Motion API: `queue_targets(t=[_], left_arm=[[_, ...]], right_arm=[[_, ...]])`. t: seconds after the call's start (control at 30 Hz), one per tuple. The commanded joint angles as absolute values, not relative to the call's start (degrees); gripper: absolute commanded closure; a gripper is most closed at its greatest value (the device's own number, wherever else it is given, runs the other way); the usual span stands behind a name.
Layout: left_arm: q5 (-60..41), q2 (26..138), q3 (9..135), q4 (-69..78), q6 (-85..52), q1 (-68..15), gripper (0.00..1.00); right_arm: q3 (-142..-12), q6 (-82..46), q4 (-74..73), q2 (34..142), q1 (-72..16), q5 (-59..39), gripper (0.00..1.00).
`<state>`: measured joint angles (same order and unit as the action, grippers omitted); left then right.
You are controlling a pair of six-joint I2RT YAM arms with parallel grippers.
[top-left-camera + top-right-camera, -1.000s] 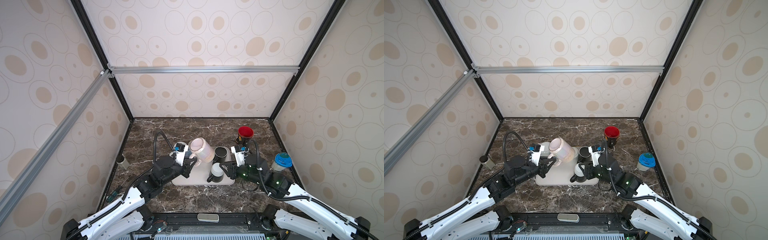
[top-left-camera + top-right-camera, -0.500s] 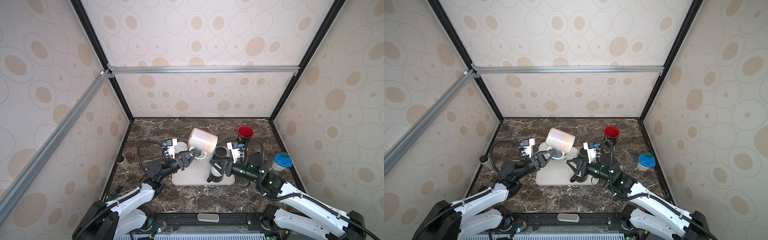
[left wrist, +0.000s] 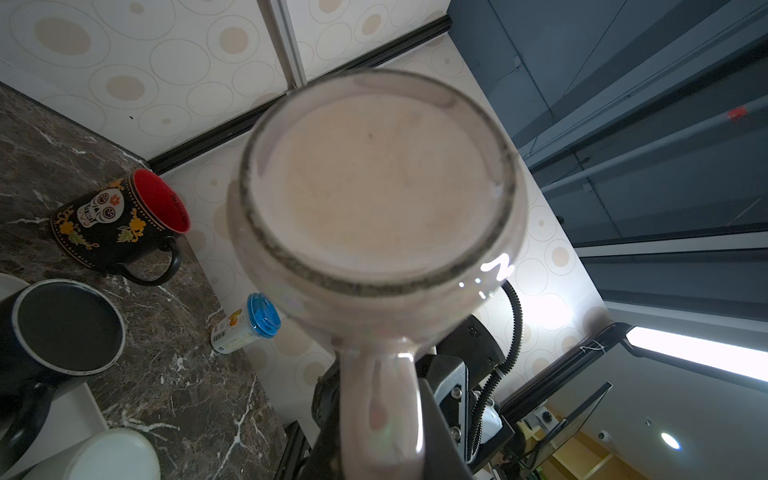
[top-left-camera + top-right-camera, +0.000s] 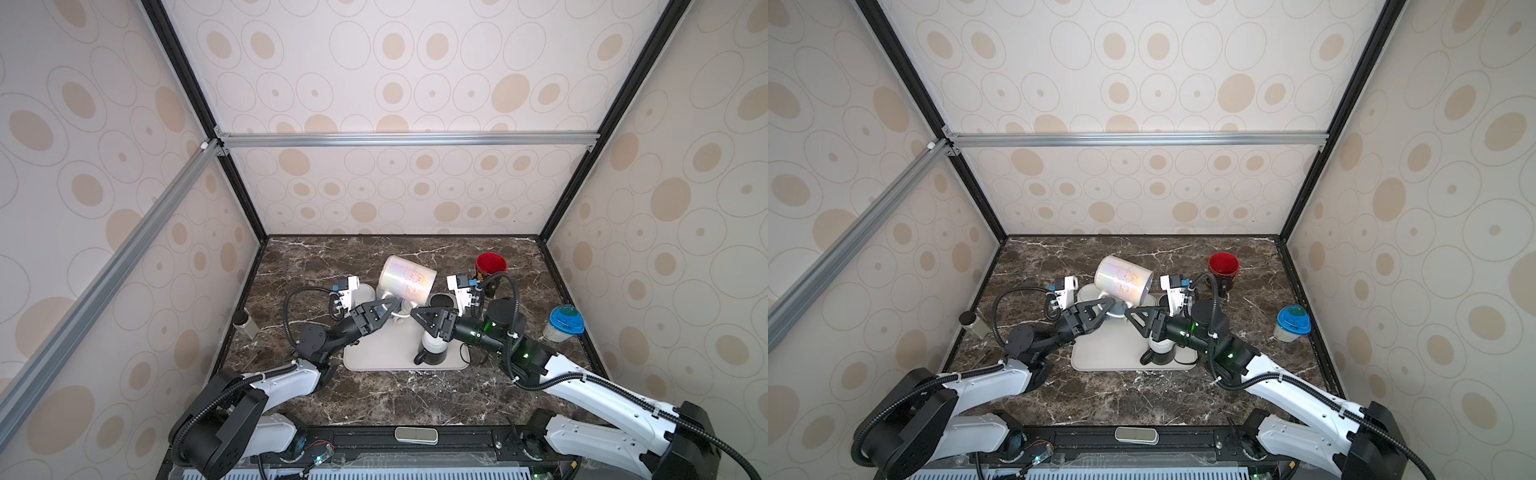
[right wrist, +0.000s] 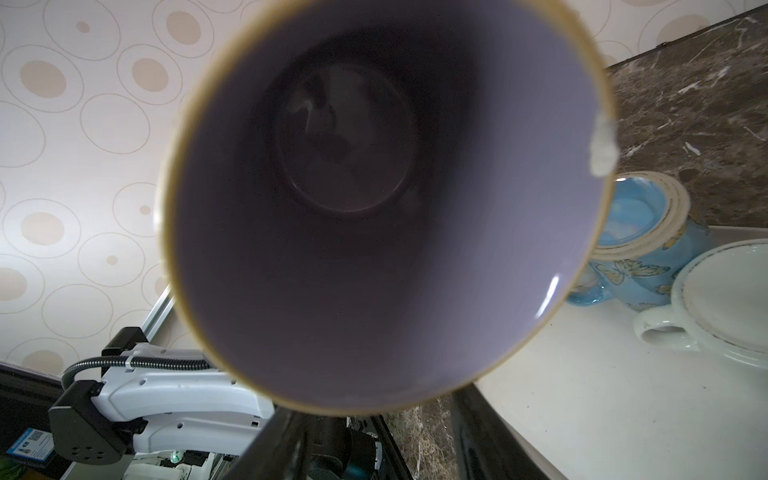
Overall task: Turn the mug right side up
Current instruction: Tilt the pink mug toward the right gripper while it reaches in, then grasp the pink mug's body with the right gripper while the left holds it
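**Mug held sideways above the tray, left gripper on its handle**

In both top views you see the pearly mug [image 4: 409,279] [image 4: 1124,279] lifted off the surface, over the far part of the pale tray [image 4: 374,353]. It lies on its side, base to the left, mouth to the right, handle hanging downward.

Your left gripper [image 4: 384,309] is pressed together on that handle [image 3: 382,407]. Its wrist camera looks straight at the mug's flat underside, with a dark finger [image 3: 446,390] on either side of the handle loop.

Your right gripper [image 4: 417,313] sits just below the mug's open mouth. Its wrist camera looks right down into the purple-grey interior. Its fingers [image 5: 282,440] stand spread apart, with nothing gripped between them. Whether they touch the rim, you cannot tell.

On the tray, a black mug [image 4: 440,300] stands upright and a black-and-white mug [image 4: 432,351] stands near the front edge. The right wrist view also shows a blue butterfly mug [image 5: 648,249] and a white mug [image 5: 727,307] resting upside down. Off the tray, a red-lined skull mug [image 4: 490,266] and a blue-lidded cup [image 4: 563,324] stand to the right.
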<state>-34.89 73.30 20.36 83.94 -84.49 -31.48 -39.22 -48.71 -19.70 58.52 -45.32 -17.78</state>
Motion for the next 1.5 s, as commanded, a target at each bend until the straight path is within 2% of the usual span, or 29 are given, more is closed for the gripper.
queue_targets(t=[0.0,0.37,0.6,0.77,1.07,1.3,1.47], left_arm=[[-35.24,71.72,21.70,105.53,-85.53,-31.13,1.00],[-35.51,72.02,21.26,105.54,-84.59,-31.60,1.00],[-35.51,72.42,20.92,105.55,-83.74,-32.42,1.00],[-35.24,72.86,20.94,105.51,-83.02,-33.26,1.00],[-35.33,74.81,21.44,105.51,-81.00,-36.16,1.00],[-35.46,76.59,21.76,105.51,-80.12,-37.75,1.00],[-35.63,77.38,21.78,105.56,-79.80,-38.76,1.00]], right_arm=[[-40.42,-49.84,-23.06,59.20,-45.70,-16.90,0.46],[-40.83,-51.78,-29.04,62.45,-45.74,-16.75,0.50],[-42.18,-52.79,-31.87,64.07,-45.78,-16.17,0.59],[-42.26,-54.37,-35.53,65.61,-45.79,-15.43,0.61],[-39.25,-57.01,-45.10,66.19,-45.71,-9.06,0.70],[-40.03,-57.47,-48.60,68.57,-45.71,-8.93,0.70],[-40.38,-57.45,-50.23,69.86,-45.76,-7.92,0.75]])
